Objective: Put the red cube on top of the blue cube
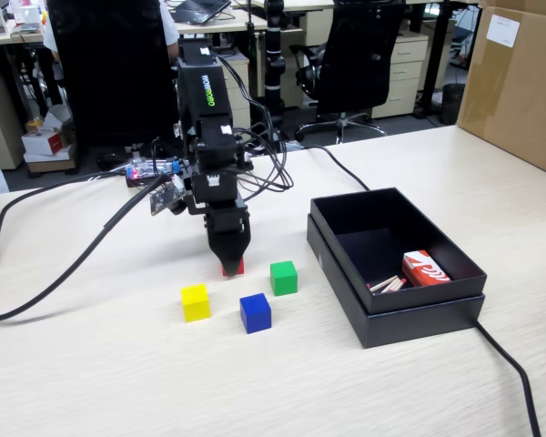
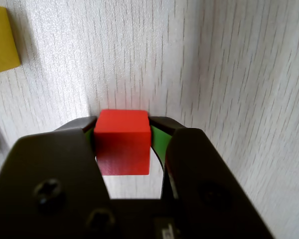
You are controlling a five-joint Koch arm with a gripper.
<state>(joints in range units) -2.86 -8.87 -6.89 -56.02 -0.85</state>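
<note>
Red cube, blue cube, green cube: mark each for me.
red cube (image 2: 122, 134), wrist view, top face between the jaws.
blue cube (image 1: 255, 312), fixed view, front face.
green cube (image 1: 283, 278), fixed view, front face.

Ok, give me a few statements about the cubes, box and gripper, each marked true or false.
1. The red cube sits between the fingers of the gripper. True.
2. The red cube is stacked on the blue cube. False: the blue cube stands alone on the table.
3. The green cube is inside the black box. False: it is on the table beside the box.
4. The yellow cube is left of the blue cube in the fixed view. True.
</note>
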